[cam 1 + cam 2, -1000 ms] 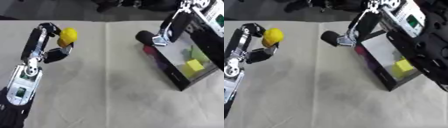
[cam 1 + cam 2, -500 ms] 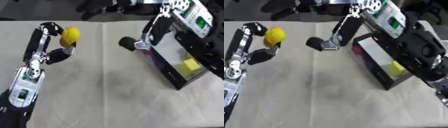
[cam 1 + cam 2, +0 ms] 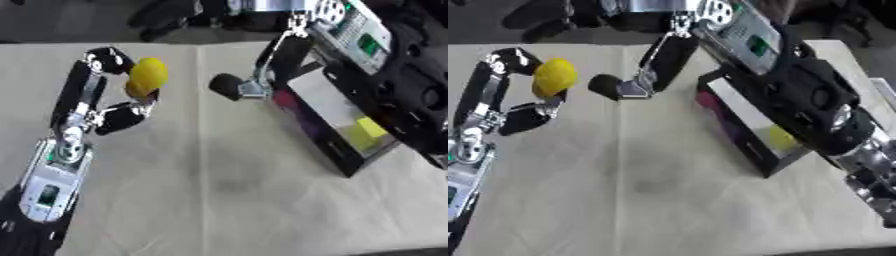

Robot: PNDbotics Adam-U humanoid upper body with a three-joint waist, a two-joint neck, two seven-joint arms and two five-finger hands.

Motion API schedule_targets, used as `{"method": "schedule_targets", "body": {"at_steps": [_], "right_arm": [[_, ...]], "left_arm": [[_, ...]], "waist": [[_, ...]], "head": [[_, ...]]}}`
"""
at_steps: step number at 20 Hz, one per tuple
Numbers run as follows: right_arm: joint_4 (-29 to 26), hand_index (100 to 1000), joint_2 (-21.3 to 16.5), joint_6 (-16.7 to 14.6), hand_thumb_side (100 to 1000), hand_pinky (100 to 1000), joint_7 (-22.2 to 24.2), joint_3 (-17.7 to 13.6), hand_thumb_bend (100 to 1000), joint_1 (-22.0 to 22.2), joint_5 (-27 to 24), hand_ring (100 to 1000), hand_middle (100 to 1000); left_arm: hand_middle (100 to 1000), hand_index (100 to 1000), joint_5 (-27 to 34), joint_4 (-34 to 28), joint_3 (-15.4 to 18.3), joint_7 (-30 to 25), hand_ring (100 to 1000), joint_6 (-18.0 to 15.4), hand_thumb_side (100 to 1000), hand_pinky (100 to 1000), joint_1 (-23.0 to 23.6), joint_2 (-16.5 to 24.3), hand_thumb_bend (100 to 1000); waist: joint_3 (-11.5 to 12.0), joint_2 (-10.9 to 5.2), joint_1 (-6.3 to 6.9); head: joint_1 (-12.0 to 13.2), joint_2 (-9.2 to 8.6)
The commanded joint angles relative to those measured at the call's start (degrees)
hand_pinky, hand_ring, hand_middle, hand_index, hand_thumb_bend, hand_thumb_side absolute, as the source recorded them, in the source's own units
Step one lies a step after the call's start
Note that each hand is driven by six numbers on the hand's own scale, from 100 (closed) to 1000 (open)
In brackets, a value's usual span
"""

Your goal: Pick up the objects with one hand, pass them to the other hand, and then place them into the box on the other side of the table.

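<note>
You've got wide open cloth across the middle and near side of the table (image 3: 219, 200), nothing lying there to dodge. Between your left hand (image 3: 109, 87), curled round the yellow object (image 3: 147, 77), and your right hand (image 3: 236, 87) there's a clear lane of bare cloth, no obstacle in it. On the right, the black box (image 3: 337, 135) stands tilted on the table, its open side facing up toward you, a yellow block (image 3: 366, 134) already lying inside. Your own right forearm (image 3: 798, 95) hangs over the box and covers much of its opening, so the way in there is narrow.
</note>
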Motion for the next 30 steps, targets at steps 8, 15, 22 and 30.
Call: {"method": "schedule_targets", "body": {"at_steps": [8, 15, 22, 30], "right_arm": [[4.32, 929, 1.63, -6.80, 161, 948, -2.22, -0.53, 100, -1.27, 7.93, 898, 891], [6.46, 805, 2.21, -9.25, 133, 890, -9.80, -1.09, 100, -1.01, 14.43, 736, 697], [6.97, 782, 2.38, -10.98, 109, 870, -18.31, -1.55, 285, -0.83, 18.40, 635, 649], [7.54, 858, 2.66, -11.44, 100, 905, -21.69, -1.26, 301, -0.47, 19.11, 758, 769]], "left_arm": [[525, 455, 2.50, -3.63, -1.13, 0.03, 633, 0.86, 100, 689, -1.18, -1.06, 220], [431, 450, 10.79, -5.34, -2.03, 1.68, 583, 5.14, 100, 658, -0.30, -1.59, 182], [406, 444, 17.11, -6.49, -2.87, 1.74, 571, 7.35, 100, 654, -0.08, -1.54, 134], [401, 441, 18.99, -6.58, -3.34, 0.07, 569, 8.30, 100, 655, 0.12, -1.73, 135]], "waist": [[0.53, -0.74, -0.45], [1.07, -0.35, -0.22], [1.17, -0.13, -0.13], [1.26, 0.11, -0.02]], "head": [[-1.24, -0.13], [-1.52, -0.13], [-1.56, -0.13], [-1.89, -0.13]]}}
